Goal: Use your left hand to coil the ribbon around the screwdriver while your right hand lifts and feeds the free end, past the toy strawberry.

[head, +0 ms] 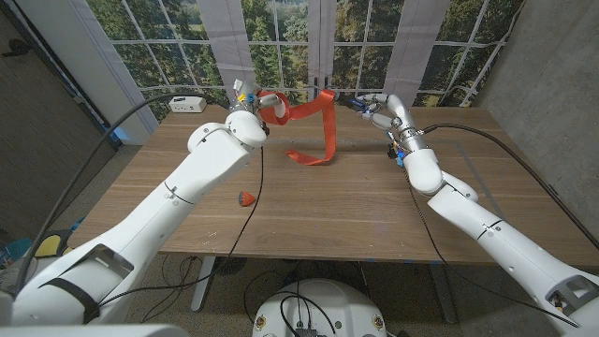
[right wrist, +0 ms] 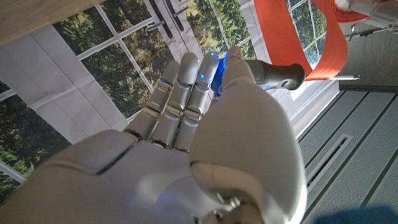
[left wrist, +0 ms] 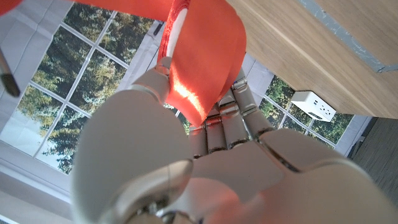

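Left robot hand [head: 245, 124] gripping orange ribbon [head: 323, 126] at far left, right robot hand [head: 382, 110] gripping screwdriver [right wrist: 281, 74] at far right, ribbon trailing onto surface [head: 356, 206], toy strawberry [head: 246, 197] nearer left.

- Wooden desk [head: 356, 201], plain brown top.
- White box [head: 185, 104] with small ports, at the desk's far left corner; seen too in the left wrist view [left wrist: 314, 104].
- Black cable [head: 112, 140] arching over the desk's left edge.
- Another black cable [head: 505, 150] crossing the right side of the desk.
- Gridded window [head: 281, 37] with trees beyond the far edge.
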Available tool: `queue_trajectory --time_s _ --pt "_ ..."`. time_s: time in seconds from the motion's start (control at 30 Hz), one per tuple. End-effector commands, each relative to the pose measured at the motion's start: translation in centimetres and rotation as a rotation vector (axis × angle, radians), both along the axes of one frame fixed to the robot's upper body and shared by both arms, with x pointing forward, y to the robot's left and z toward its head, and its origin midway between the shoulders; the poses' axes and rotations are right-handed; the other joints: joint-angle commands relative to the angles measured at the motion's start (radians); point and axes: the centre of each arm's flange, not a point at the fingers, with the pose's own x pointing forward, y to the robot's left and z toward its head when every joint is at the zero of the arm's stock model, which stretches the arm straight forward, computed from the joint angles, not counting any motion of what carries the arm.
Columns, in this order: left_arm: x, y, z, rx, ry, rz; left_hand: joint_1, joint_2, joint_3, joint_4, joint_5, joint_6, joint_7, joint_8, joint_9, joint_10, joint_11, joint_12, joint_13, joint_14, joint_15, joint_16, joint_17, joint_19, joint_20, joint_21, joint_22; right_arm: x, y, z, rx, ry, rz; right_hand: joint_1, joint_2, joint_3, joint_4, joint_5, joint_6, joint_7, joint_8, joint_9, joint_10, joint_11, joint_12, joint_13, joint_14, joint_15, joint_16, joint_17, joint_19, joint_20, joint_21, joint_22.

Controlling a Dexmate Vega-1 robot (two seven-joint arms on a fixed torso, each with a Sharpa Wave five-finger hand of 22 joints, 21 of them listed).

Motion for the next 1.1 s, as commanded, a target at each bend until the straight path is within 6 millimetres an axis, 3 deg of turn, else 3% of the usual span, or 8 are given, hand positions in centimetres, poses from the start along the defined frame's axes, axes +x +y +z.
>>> queue_trajectory --time_s 0.03,0.4,0.73,1.1 --pt "0.1 0.2 1.6 -0.020 -0.060 0.006 0.077 0.083 0.025 0.013 0.007 0.188 -0.119 -0.004 0.014 0.236 -0.234 0.020 0.218 0.203 -0.260 0.003 0.048 0.000 -0.005 0.007 -0.001 -1.1 1.0 -0.4 -0.050 -0.025 0.041 -0.010 0.026 0.006 0.007 0.008 0.257 0.047 0.003 0.072 0.007 0.001 -0.006 0.003 0.001 -0.103 -0.001 0.006 -0.003 -0.020 0.011 0.003" --pt "0.4 -0.1 3.1 -0.039 -0.097 -0.044 0.077 0.083 0.025 0.013 0.007 0.188 -0.119 -0.008 0.015 0.237 -0.236 0.015 0.217 0.203 -0.262 0.001 0.048 -0.004 -0.007 0.015 -0.007 -3.3 3.6 -0.3 -0.222 -0.122 -0.001 -0.013 0.025 0.006 0.010 0.008 0.256 0.044 0.001 0.075 0.005 0.000 -0.008 0.007 -0.001 -0.102 -0.007 0.010 -0.010 -0.022 0.022 0.000" --pt "-1.8 -0.6 5.8 -0.009 -0.157 -0.068 0.077 0.083 0.024 0.014 0.007 0.192 -0.119 -0.011 0.016 0.237 -0.237 0.013 0.220 0.204 -0.260 -0.001 0.047 -0.006 -0.007 0.021 -0.011 -1.2 3.8 -1.7 -0.238 -0.020 -0.009 -0.014 0.024 0.006 0.010 0.009 0.261 0.041 -0.001 0.071 0.007 -0.003 -0.010 0.007 0.002 -0.104 -0.010 0.008 -0.010 -0.022 0.030 -0.002" --pt "-4.1 -1.2 7.3 0.010 -0.224 -0.099 0.077 0.082 0.023 0.014 0.007 0.192 -0.120 -0.014 0.019 0.240 -0.237 0.009 0.220 0.204 -0.263 -0.001 0.050 -0.009 -0.006 0.028 -0.015 0.4 3.9 -2.4 -0.234 0.088 0.019 -0.012 0.023 0.007 0.008 0.010 0.263 0.043 -0.003 0.069 0.009 -0.001 -0.014 0.003 0.002 -0.103 -0.014 0.009 -0.016 -0.023 0.038 -0.004"
